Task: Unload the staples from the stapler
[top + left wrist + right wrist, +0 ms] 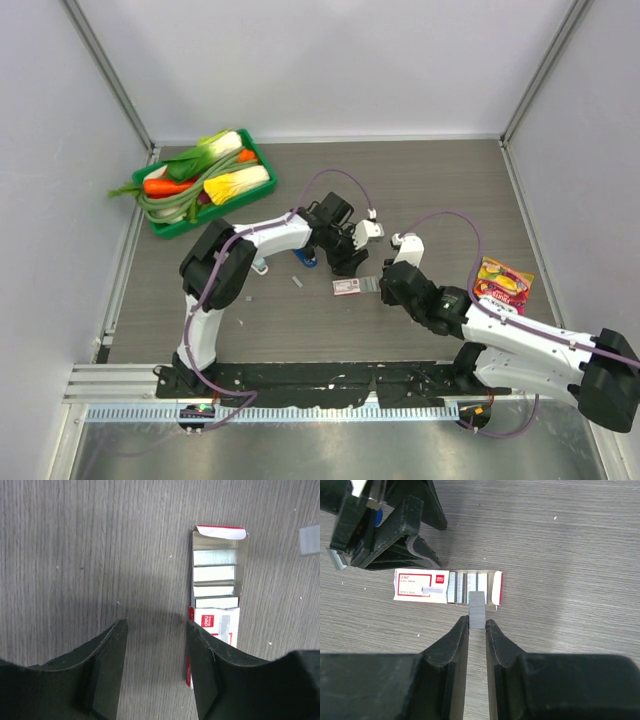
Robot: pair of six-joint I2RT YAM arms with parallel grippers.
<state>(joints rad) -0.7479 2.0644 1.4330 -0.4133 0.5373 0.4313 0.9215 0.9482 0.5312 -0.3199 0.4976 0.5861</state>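
Note:
My right gripper [477, 622] is shut on the staples [477, 609], a short silvery-grey strip pinched between its fingertips. It holds the strip well above the table, at the open end of a red and white staple box [420, 585]. In the top view that gripper [383, 283] is right of the box [347, 287]. My left gripper [157, 625] is open and empty above bare table, just behind the open box [216, 615], which holds several staple strips. Its right finger overlaps the box's edge. A blue stapler part [305, 260] shows beside the left arm, mostly hidden.
A green tray [165, 228] of toy vegetables stands at the back left. A red and yellow snack packet [503, 285] lies at the right. A small grey piece [297, 283] and a pale object [260, 266] lie left of the box. Walls enclose the table.

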